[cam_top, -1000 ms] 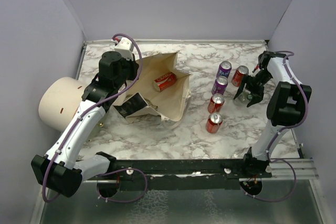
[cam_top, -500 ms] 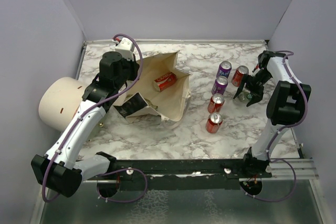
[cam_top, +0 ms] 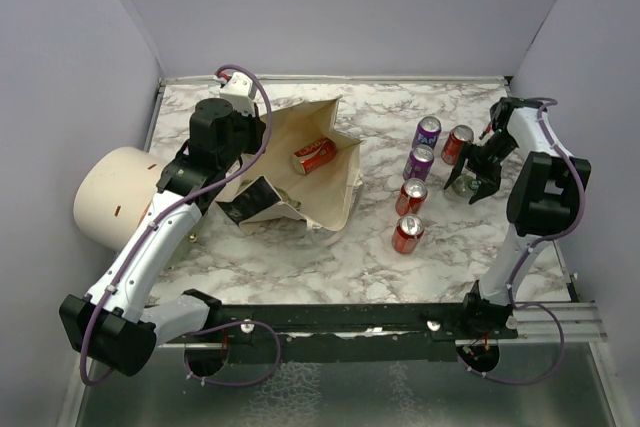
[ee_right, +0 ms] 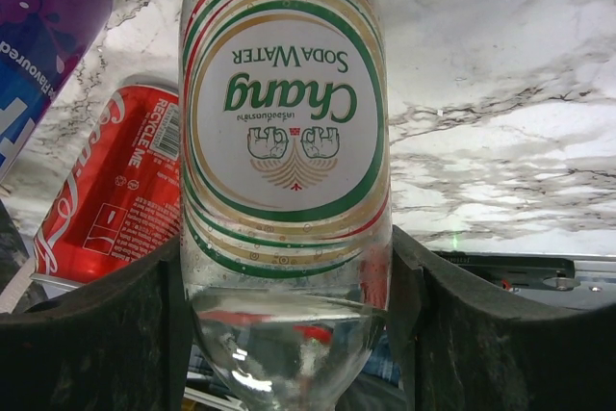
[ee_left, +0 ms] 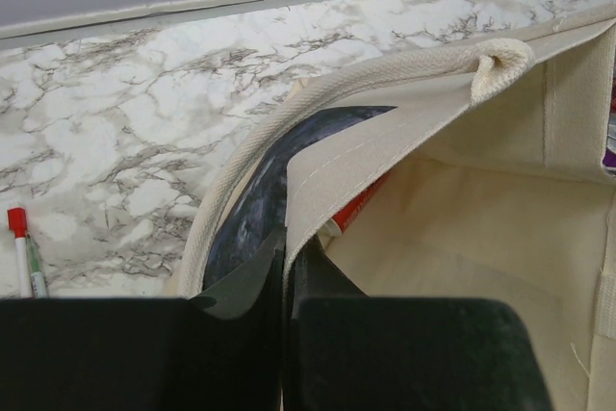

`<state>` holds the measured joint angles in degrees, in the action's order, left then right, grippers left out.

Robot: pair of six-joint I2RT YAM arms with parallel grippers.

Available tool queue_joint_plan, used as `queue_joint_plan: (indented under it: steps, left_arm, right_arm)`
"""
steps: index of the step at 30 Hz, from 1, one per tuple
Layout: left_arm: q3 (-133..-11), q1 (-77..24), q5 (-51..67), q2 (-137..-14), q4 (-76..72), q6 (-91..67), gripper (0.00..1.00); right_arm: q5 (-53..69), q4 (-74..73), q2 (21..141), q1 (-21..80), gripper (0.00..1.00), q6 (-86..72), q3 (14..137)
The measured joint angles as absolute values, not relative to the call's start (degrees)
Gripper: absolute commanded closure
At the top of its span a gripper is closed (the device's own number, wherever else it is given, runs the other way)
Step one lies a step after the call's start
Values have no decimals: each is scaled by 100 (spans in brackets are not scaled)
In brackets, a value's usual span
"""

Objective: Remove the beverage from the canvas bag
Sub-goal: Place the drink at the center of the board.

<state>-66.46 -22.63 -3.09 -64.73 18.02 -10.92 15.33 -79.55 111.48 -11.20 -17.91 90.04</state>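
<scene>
The canvas bag [cam_top: 330,197] lies open on the marble table, and a red beverage can [cam_top: 313,156] rests inside it. My left gripper [cam_top: 258,137] is shut on the bag's rim by the handle, holding the mouth open. In the left wrist view the cloth edge [ee_left: 346,175] runs between the closed fingers [ee_left: 286,262], with a sliver of the red can [ee_left: 358,209] showing behind it. On the right side of the table my right gripper [cam_top: 470,185] is shut on a clear soda water bottle [ee_right: 285,141], its sides touching both pads [ee_right: 144,324].
Several cans stand between the bag and the right arm: purple ones [cam_top: 428,131] [cam_top: 418,162] and red ones [cam_top: 458,143] [cam_top: 411,196] [cam_top: 407,234]. A cream cylinder [cam_top: 110,197] sits at the table's left edge. A red-capped pen [ee_left: 21,252] lies left of the bag.
</scene>
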Motion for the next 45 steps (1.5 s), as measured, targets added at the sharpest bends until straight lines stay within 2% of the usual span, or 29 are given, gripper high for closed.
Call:
queue_joint_plan:
  steps: [19, 27, 33, 37, 41, 45]
  left_arm:
    - [-6606, -2263, -311, -6473, 1758, -1094, 100]
    - [-6604, -2263, -314, -6473, 1752, -1079, 100]
    - [-6604, -2263, -316, -6493, 1737, -1074, 100]
    - [-6604, -2263, -318, -6499, 1732, -1072, 100]
    - [-6565, -2263, -318, -6499, 1693, -1076, 100]
    - [-6469, -2263, -318, -6499, 1599, -1076, 100]
  right_arm:
    - [1594, -8302, 11598, -1120, 42, -1778, 9590]
    - [1763, -8359, 11880, -1090, 37, -1785, 9937]
    - [1796, -8307, 11972, -1039, 54, -1828, 10068]
    - [1826, -8106, 11762, -1017, 62, -1857, 9651]
    - [1802, -7975, 11386, -1017, 65, -1883, 9096]
    - [1756, -7953, 10958, -1020, 74, -1887, 8508]
